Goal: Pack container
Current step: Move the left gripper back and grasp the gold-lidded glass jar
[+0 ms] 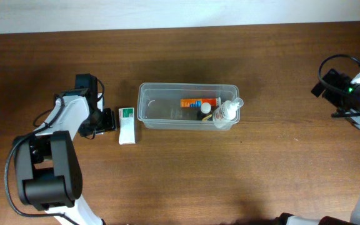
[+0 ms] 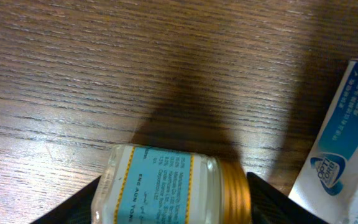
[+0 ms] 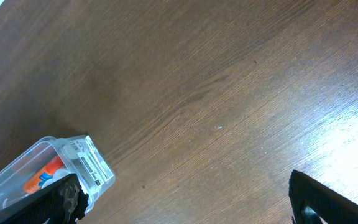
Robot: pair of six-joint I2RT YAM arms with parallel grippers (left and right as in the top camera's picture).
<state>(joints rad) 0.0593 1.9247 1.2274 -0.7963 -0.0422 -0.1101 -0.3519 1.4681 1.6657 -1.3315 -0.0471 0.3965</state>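
The clear plastic container (image 1: 145, 103) stands at the table's middle and holds an orange tube (image 1: 195, 102), a dark small bottle (image 1: 200, 114) and a clear spray bottle (image 1: 227, 112) leaning on its right end. My left gripper (image 1: 107, 120) is low on the table left of the container. In the left wrist view its fingers (image 2: 173, 208) are closing around a small glass jar (image 2: 166, 186) with a blue label and gold lid, lying on its side. My right gripper (image 1: 322, 84) is open and empty at the far right; its wrist view shows the container's corner (image 3: 73, 158).
A white carton (image 1: 127, 125) with a green end lies flat between my left gripper and the container; it also shows in the left wrist view (image 2: 347, 143), close to the right of the jar. The brown wood table (image 1: 261, 175) has a pale wall behind.
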